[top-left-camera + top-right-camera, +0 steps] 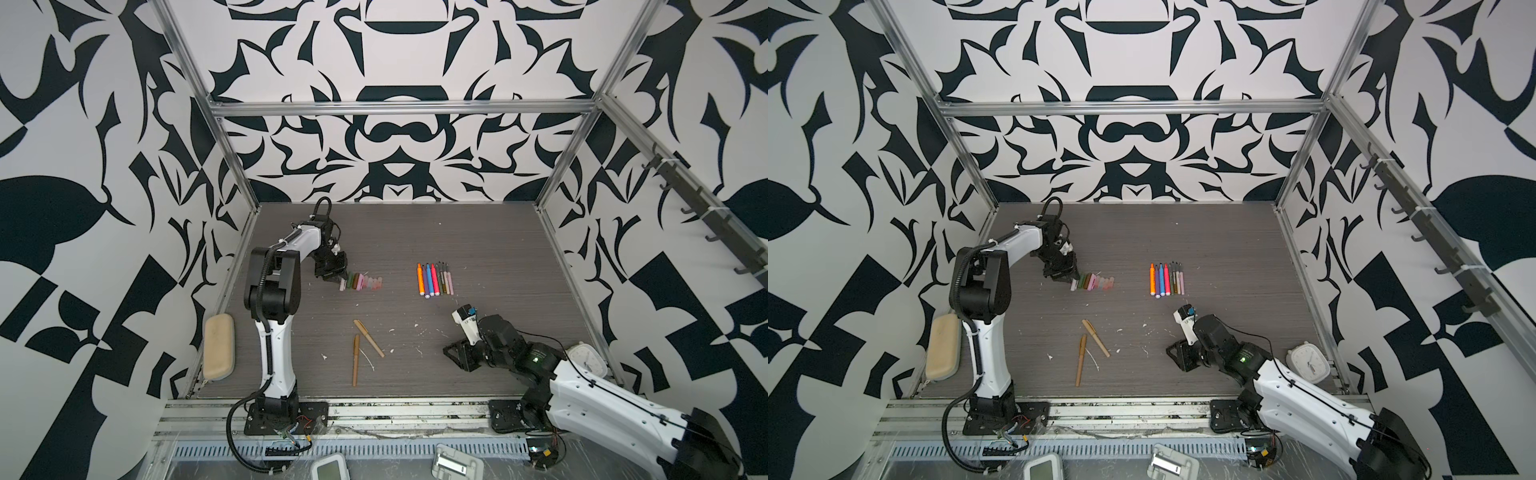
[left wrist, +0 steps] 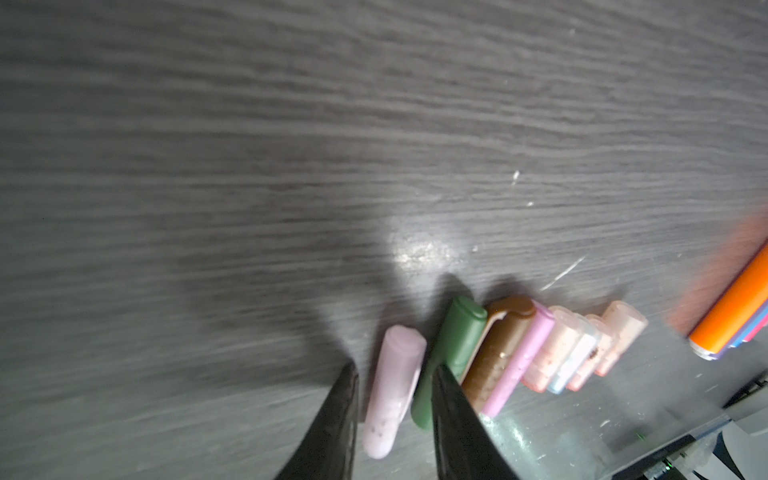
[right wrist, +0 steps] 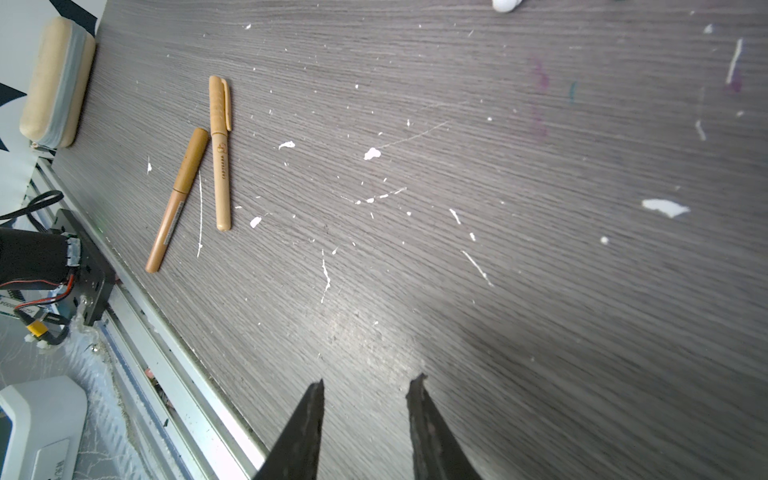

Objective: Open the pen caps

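A row of several pen caps (image 1: 361, 283) (image 1: 1094, 282) lies left of the table's middle. In the left wrist view its end holds a pale pink cap (image 2: 395, 386), then a green cap (image 2: 451, 345), a brown one (image 2: 498, 345) and translucent pinkish ones. My left gripper (image 1: 338, 284) (image 2: 395, 368) is open low over that end. The pale pink cap lies on the table between its fingers with a gap on each side. Uncapped pens (image 1: 434, 279) (image 1: 1166, 279) lie in a row further right. Two capped tan pens (image 1: 369, 338) (image 3: 220, 153) lie near the front. My right gripper (image 1: 451, 352) (image 3: 370, 380) is open and holds nothing.
A beige case (image 1: 219, 352) lies at the table's left edge and a white clock (image 1: 586, 359) at the right edge behind the right arm. Two small devices (image 1: 328, 467) sit below the front rail. White flecks dot the wood-grain table (image 3: 540, 249).
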